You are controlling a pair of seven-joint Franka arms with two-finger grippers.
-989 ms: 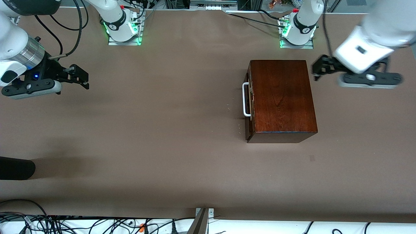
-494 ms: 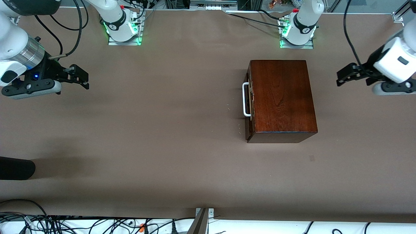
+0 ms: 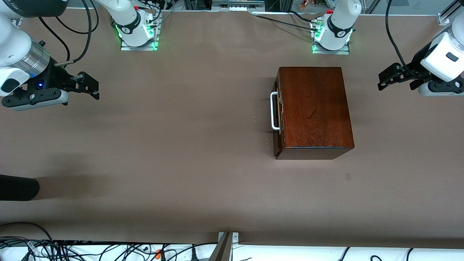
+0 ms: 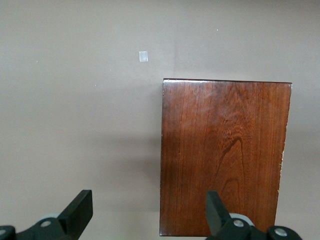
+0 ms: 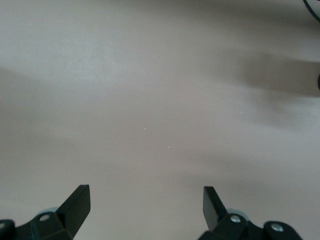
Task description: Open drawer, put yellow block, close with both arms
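Observation:
The reddish-brown wooden box (image 3: 315, 108) stands toward the left arm's end of the table. Its drawer (image 3: 278, 139) is shut, and the white handle (image 3: 273, 110) faces the right arm's end. The yellow block is out of view in every frame. My left gripper (image 3: 385, 80) hangs open and empty over bare table beside the box, off its closed back end. In the left wrist view the box top (image 4: 225, 155) lies below the open left gripper (image 4: 149, 210). My right gripper (image 3: 92, 88) waits open over bare table at the right arm's end; the right gripper (image 5: 146, 202) sees only tabletop.
Both arm bases (image 3: 136, 30) (image 3: 331, 34) stand along the table's edge farthest from the front camera. A black rounded object (image 3: 18, 187) juts in at the right arm's end. Cables (image 3: 72, 250) run along the nearest edge. A small pale patch (image 3: 348, 176) marks the cloth near the box.
My left gripper has pulled away from the box toward the left arm's end of the table. The right arm and the box have not moved.

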